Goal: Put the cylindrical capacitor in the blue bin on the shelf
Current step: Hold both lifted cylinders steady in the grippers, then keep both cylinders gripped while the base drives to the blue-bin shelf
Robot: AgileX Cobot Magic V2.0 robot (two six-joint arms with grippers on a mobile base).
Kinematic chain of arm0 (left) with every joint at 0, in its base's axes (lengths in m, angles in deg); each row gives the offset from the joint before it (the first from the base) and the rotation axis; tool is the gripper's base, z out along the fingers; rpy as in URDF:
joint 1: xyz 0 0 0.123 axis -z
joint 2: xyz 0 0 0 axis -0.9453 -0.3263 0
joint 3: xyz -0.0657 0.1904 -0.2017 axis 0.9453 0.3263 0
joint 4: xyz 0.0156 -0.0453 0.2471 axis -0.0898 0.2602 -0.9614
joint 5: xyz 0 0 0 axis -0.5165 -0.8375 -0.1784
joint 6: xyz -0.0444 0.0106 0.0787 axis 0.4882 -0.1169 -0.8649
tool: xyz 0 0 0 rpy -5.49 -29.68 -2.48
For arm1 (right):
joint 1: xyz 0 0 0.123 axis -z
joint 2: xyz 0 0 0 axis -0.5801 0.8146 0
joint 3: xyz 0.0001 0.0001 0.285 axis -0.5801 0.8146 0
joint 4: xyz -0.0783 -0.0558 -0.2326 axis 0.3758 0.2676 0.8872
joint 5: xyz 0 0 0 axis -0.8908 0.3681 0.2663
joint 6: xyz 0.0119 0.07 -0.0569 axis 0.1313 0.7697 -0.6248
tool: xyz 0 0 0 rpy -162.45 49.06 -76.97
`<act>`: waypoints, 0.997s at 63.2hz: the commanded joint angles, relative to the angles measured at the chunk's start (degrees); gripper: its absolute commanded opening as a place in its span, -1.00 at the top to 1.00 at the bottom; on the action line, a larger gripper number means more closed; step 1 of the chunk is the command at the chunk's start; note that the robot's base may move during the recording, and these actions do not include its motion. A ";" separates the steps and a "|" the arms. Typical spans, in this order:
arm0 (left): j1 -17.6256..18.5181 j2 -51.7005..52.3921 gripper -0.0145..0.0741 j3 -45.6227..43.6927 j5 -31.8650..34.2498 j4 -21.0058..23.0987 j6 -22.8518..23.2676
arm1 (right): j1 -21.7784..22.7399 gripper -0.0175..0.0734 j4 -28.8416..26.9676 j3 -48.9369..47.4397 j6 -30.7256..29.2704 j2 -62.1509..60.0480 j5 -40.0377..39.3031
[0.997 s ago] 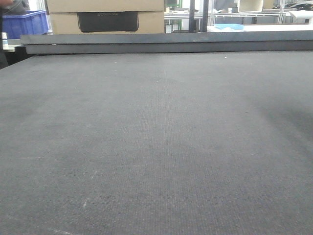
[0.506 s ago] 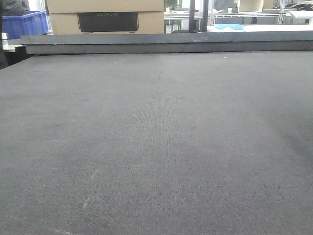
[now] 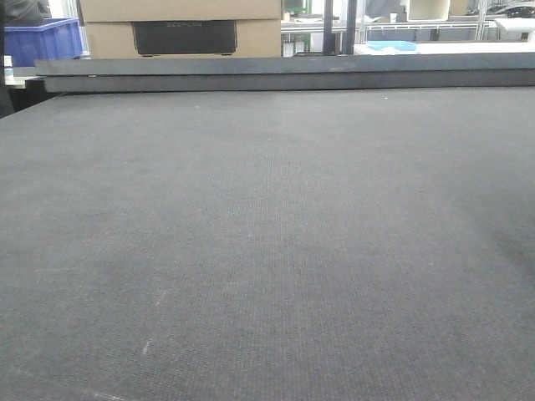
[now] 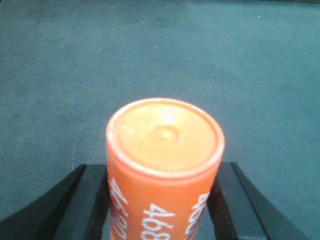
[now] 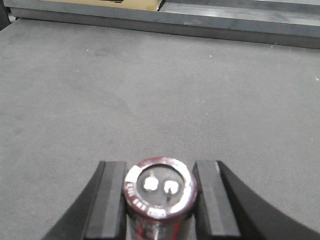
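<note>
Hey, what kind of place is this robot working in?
Probably an electronics workshop or factory floor: a wide grey felt-covered worktable, a blue crate and cardboard box beyond it, and parts being handled, a cylindrical capacitor and an orange cylinder marked 4680.

Cylindrical capacitor [image 5: 160, 189]: small squat dark body, silvery top rim with white print, two pale terminals on top. Stands upright, pinched between the fingers of the right gripper [image 5: 160, 170].
</note>
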 commanded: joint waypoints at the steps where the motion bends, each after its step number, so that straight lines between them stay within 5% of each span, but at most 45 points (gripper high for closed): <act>1: 0.29 0.38 0.92 -0.59 0.68 -0.03 -0.04 | 0.04 0.95 0.71 -0.39 0.02 -0.18 -1.14; 63: 0.29 0.38 0.92 -0.59 0.68 -0.03 -0.04 | 0.04 0.95 0.71 -0.39 0.02 -0.18 -2.05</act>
